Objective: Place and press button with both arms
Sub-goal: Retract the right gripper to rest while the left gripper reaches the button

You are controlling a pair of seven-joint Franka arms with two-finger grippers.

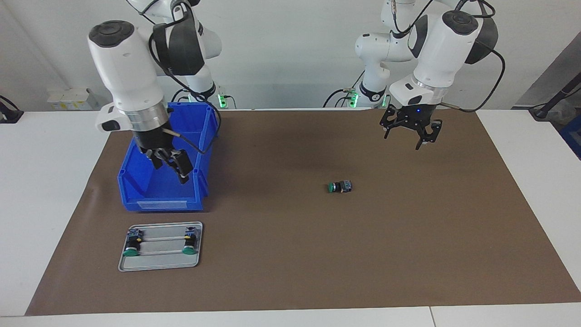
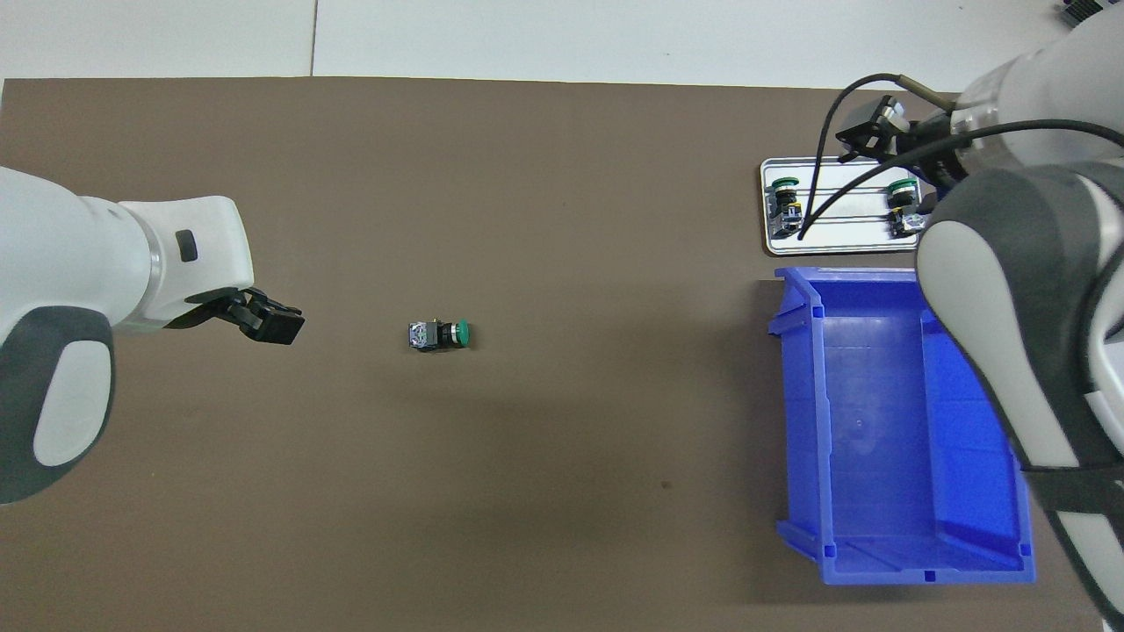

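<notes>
Our left pincer (image 1: 411, 131) hangs empty, fingers apart, above the mat (image 1: 290, 254), the button (image 1: 340, 186) lying apart; right pincer (image 1: 170, 165), fingers apart, over the tray (image 1: 136, 181).

Lying on its side on the brown mat (image 1: 290, 254), around the mat's middle and somewhat toward the left arm's end: the button (image 1: 340, 186) (image 2: 439, 334), small, with round green cap, black cylindrical body and grey-blue rear block, cap pointing toward the right arm's end, touching nothing else
</notes>
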